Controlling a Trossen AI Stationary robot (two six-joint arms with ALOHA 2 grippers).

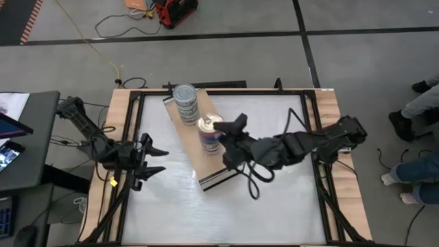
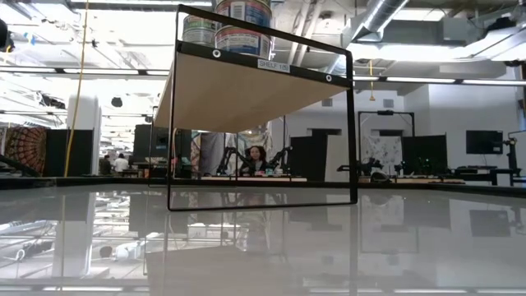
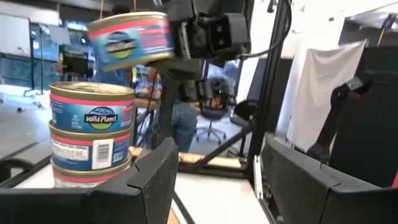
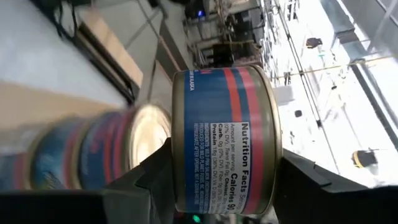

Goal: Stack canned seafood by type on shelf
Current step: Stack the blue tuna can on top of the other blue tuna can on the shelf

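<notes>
The shelf (image 1: 203, 163) (image 2: 246, 90), a light-wood board on a dark frame, lies slantwise across the white table. Two stacks of tins rest on its top: a silver-topped one (image 1: 185, 103) farther back and a gold-topped one (image 1: 208, 132) (image 3: 92, 134) nearer the middle. My right gripper (image 1: 230, 134) reaches in level from the table's right and is shut on a blue-and-red tin (image 3: 130, 40) (image 4: 224, 140), held beside and above the gold-topped stack. At the table's left, clear of the shelf, my left gripper (image 1: 156, 160) (image 3: 211, 168) stands open and holds nothing. My right gripper pinches the tin between its two fingers, one against each flat end, at the rims (image 4: 177, 168). The fingers come in level from the table's right side. The tin is lifted clear, nearly upright with a slight tilt, higher than the top of the stack beside it.
The shelf's dark-edged open end (image 1: 218, 180) faces the table's near side. A black frame (image 1: 123, 123) runs round the table. Cables (image 1: 250, 178) hang under the right arm. People's legs (image 1: 418, 110) show beyond the table's right edge. A desk with a screen (image 1: 14, 137) stands at the left.
</notes>
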